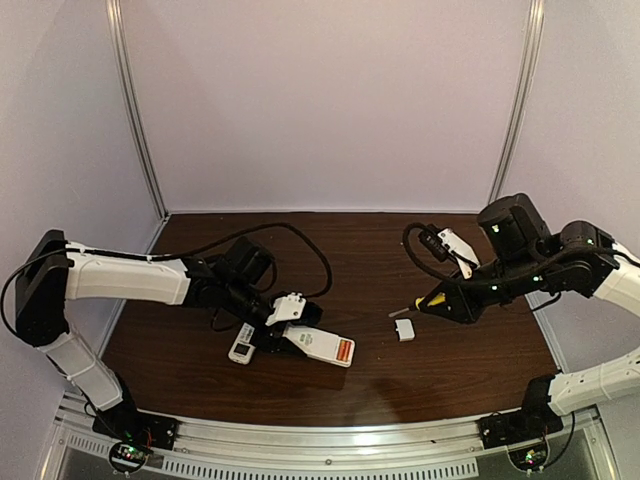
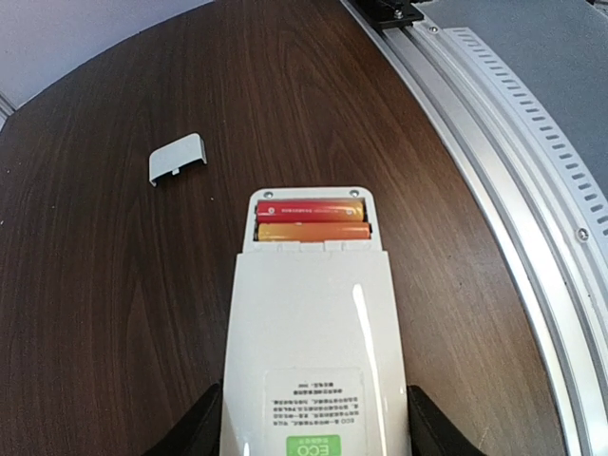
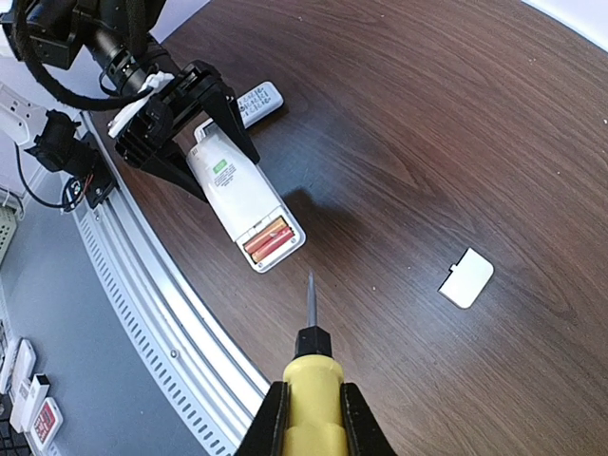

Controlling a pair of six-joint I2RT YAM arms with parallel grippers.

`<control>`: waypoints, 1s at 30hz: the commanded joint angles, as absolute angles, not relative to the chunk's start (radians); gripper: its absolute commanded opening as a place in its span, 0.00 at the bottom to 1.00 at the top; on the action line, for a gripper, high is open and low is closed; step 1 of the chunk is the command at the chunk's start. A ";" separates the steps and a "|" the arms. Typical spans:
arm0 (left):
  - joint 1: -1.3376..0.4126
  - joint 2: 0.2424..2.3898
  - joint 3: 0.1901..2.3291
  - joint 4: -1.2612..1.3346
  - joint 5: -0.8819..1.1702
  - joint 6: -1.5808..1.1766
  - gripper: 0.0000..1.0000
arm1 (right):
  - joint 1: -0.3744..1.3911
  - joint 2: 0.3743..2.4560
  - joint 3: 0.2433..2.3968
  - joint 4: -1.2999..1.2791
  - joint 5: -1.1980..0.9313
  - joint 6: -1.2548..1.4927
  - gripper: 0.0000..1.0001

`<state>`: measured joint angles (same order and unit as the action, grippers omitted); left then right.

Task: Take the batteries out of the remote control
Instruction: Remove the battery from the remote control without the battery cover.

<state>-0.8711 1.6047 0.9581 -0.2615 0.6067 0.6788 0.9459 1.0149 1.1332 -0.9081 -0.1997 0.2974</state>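
You see pale lilac walls [image 1: 330, 100] with metal corner strips [image 1: 135, 110]. Your dark wooden table [image 1: 450, 380] meets a ribbed metal rail [image 1: 330, 442].

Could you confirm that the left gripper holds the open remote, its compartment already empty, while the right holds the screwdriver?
Not empty: the left wrist view shows two batteries seated in the remote that the left gripper holds. The right gripper does hold the screwdriver.

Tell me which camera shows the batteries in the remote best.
Left wrist: both batteries lie close and unobstructed in the opened remote. Right wrist shows them smaller; the top view gives only an orange patch.
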 commanded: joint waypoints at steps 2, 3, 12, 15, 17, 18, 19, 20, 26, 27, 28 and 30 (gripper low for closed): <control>-0.867 1.568 0.998 -0.318 0.647 0.729 0.00 | 0.975 1.015 1.167 -0.945 -0.265 0.232 0.00; -0.867 1.565 0.998 -0.321 0.647 0.729 0.00 | 0.983 1.018 1.167 -0.947 -0.269 0.229 0.00; -0.867 1.554 0.992 -0.335 0.671 0.722 0.00 | 1.046 1.067 1.168 -0.940 -0.271 0.184 0.00; -0.867 1.556 0.997 -0.342 0.684 0.726 0.00 | 1.068 1.108 1.178 -0.924 -0.254 0.166 0.00; -0.868 1.557 1.001 -0.348 0.686 0.727 0.00 | 1.077 1.136 1.187 -0.913 -0.242 0.154 0.00; -0.868 1.558 1.005 -0.354 0.689 0.728 0.00 | 1.081 1.150 1.192 -0.907 -0.232 0.145 0.00; -0.868 1.561 1.010 -0.363 0.693 0.731 0.00 | 1.084 1.162 1.197 -0.899 -0.222 0.138 0.00; -0.868 1.565 1.015 -0.375 0.701 0.736 0.00 | 1.086 1.180 1.201 -0.893 -0.215 0.131 0.00; -0.872 1.576 1.032 -0.407 0.722 0.743 0.00 | 1.104 1.258 1.227 -0.863 -0.198 0.089 0.00; -0.873 1.578 1.034 -0.410 0.725 0.745 0.00 | 1.106 1.270 1.231 -0.860 -0.198 0.083 0.00; -0.874 1.580 1.039 -0.413 0.725 0.744 0.00 | 1.109 1.281 1.236 -0.855 -0.198 0.080 0.00; -0.874 1.584 1.048 -0.422 0.733 0.745 0.00 | 1.113 1.295 1.241 -0.845 -0.198 0.071 0.00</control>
<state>-0.8715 1.5787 1.0100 -0.4076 0.6842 0.7288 1.0981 1.2728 1.2064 -0.8825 -0.2260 0.1066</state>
